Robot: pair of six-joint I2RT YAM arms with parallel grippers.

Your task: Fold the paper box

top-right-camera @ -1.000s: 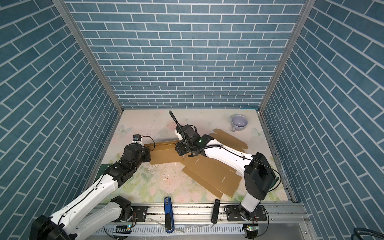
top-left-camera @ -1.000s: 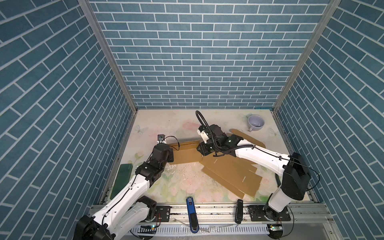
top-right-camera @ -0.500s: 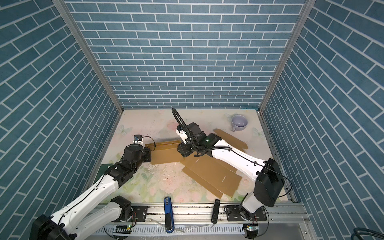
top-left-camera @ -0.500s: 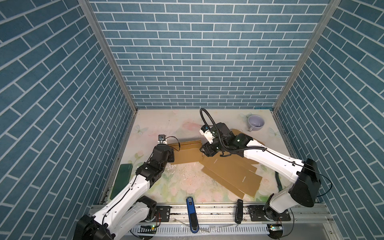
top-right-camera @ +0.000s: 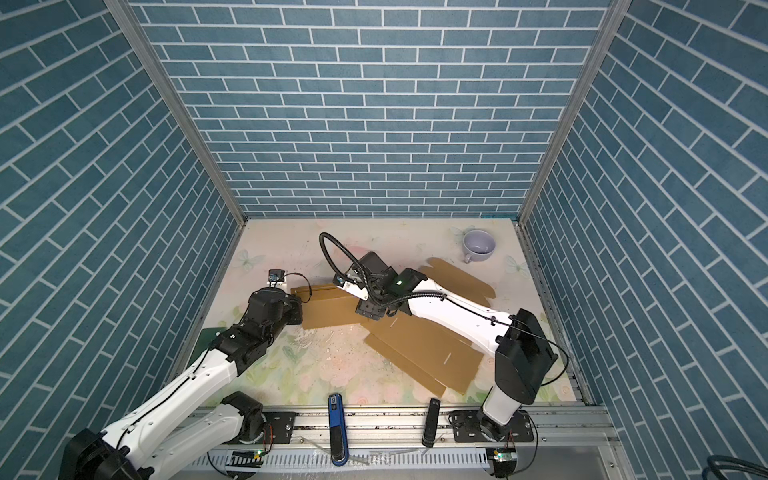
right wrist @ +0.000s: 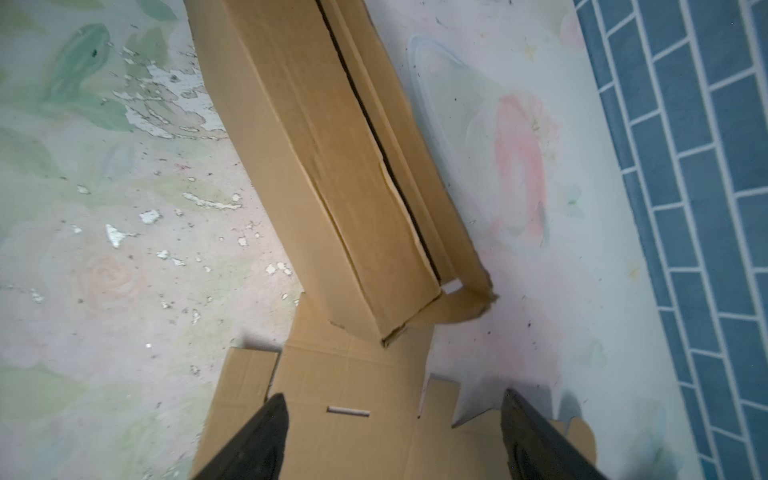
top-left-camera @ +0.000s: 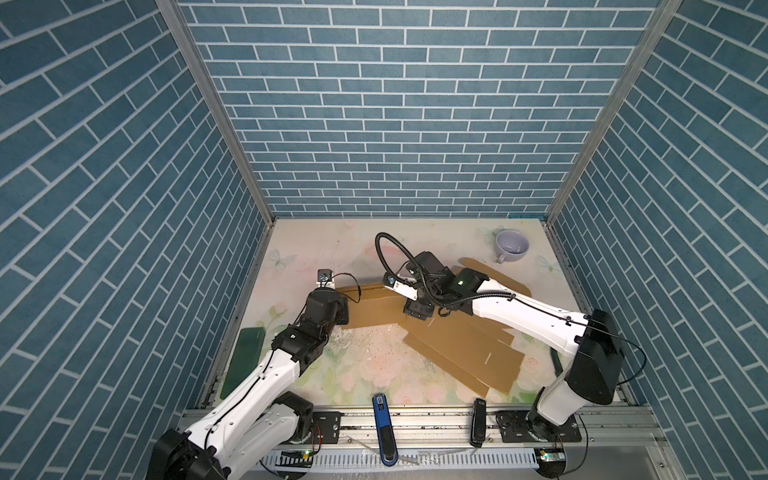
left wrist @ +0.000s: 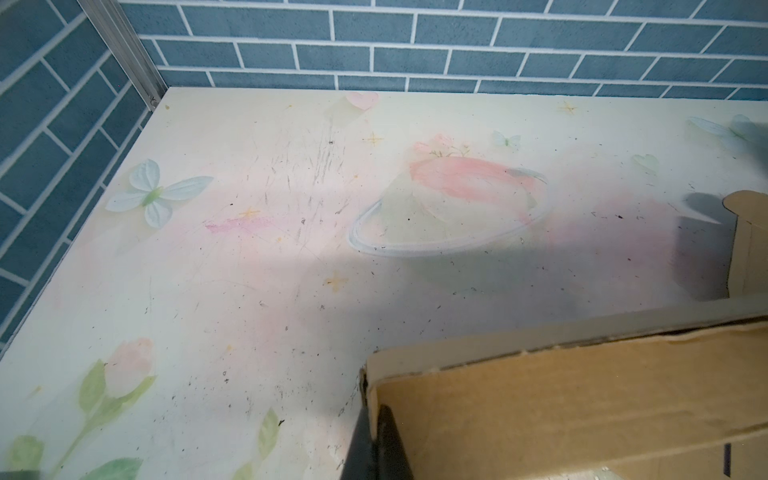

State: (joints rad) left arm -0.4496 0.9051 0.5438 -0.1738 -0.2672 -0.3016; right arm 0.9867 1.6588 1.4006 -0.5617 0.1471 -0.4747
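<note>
Mug (top-left-camera: 512,248) stands well apart from box (top-left-camera: 374,311).

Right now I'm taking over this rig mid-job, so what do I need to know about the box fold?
Left gripper: shut, pinching the end of the paper box's raised side wall.
Right gripper: open, holding nothing, above the flat panel near the wall's other end.
Done: one long side wall looks folded up.
Left: the other panels and flaps lie flat on the table; they probably need raising and tucking in.
</note>
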